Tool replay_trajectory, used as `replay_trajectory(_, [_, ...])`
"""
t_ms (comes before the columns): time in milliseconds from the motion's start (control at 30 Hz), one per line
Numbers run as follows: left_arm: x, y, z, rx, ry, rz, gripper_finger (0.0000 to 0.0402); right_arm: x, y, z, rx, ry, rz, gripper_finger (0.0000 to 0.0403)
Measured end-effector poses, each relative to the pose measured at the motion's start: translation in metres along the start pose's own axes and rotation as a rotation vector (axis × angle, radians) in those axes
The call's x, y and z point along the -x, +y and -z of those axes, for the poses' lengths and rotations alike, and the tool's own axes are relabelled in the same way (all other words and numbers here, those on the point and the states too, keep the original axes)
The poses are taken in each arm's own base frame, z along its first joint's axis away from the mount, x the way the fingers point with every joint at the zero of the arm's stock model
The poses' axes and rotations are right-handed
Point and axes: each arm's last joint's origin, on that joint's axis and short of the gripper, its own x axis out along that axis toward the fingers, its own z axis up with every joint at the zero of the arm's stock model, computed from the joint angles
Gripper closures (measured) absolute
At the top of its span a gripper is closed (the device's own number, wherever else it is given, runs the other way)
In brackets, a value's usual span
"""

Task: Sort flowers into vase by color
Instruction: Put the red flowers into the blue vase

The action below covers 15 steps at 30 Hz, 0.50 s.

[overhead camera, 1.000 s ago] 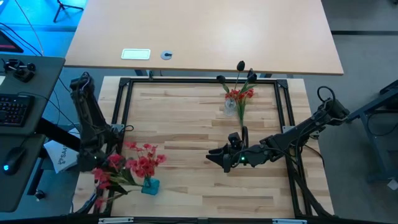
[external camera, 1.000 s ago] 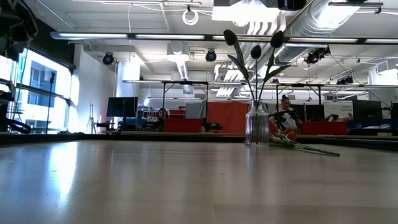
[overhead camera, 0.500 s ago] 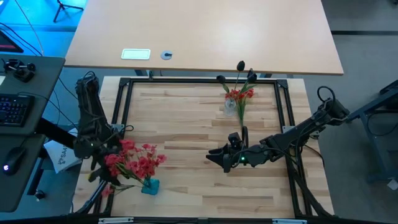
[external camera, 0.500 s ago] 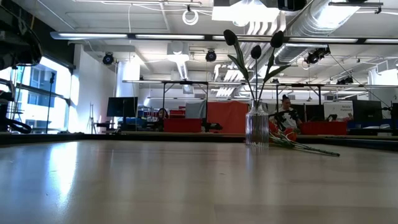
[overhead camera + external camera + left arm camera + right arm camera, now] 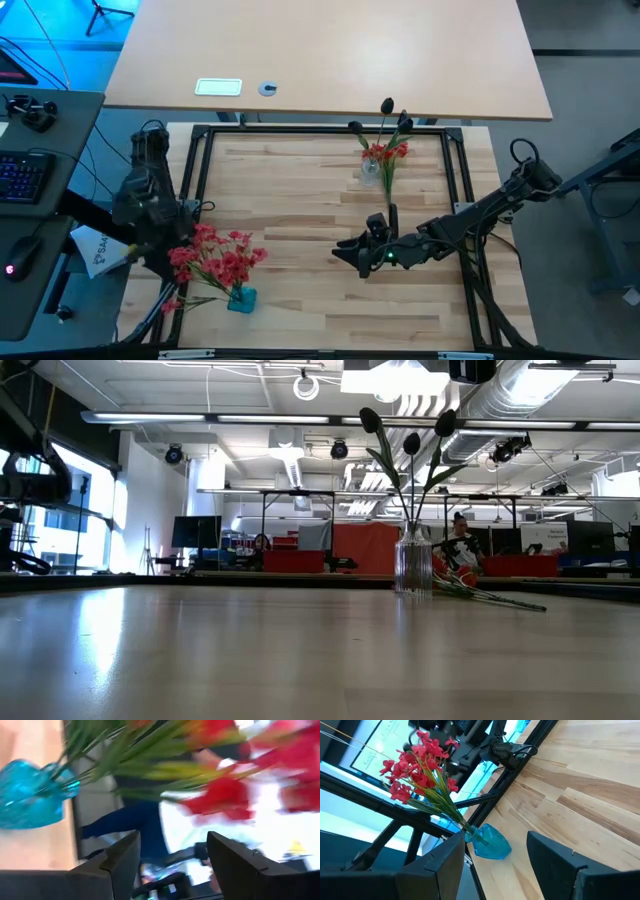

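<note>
— Nearest the front edge, what's there?

— A blue vase (image 5: 241, 298) at the left corner, red-pink flowers (image 5: 218, 257) leaning out of it over the table (image 5: 300, 200). The left gripper (image 5: 172, 855) sits just beside the bunch, fingers apart, holding nothing.

— And mid-table?

— The right gripper (image 5: 345, 250) hangs well above the boards, jaws parted and empty, facing the blue vase across bare wood.

— Farther back?

— A clear vase (image 5: 412, 567) holds dark-budded stems (image 5: 405, 445); one red sprig (image 5: 385, 153) lies on the boards beside it, near the black frame (image 5: 300, 130). A second table (image 5: 330, 50) stands behind.
</note>
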Motion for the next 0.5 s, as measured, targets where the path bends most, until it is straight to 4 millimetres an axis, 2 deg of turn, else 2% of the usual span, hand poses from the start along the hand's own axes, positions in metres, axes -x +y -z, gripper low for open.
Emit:
replay_trajectory(167, [0.027, -0.018, -0.017, -0.045, -0.099, 0.125, 0.0186, 0.000, -0.001, 0.000, 0.004, 0.003, 0.006, 0.0194])
replay_trajectory(333, [0.061, -0.033, -0.038, -0.147, -0.292, 0.192, 0.0186, 0.000, -0.001, 0.000, 0.006, 0.004, 0.008, 0.0194])
replay_trajectory(400, [0.075, -0.038, -0.047, -0.206, -0.398, 0.180, 0.0186, 0.000, -0.001, 0.000, 0.006, 0.004, 0.008, 0.0194])
replay_trajectory(500, [0.090, -0.046, -0.060, -0.308, -0.572, 0.072, 0.0186, 0.000, -0.001, 0.000, 0.006, 0.003, 0.008, 0.0194])
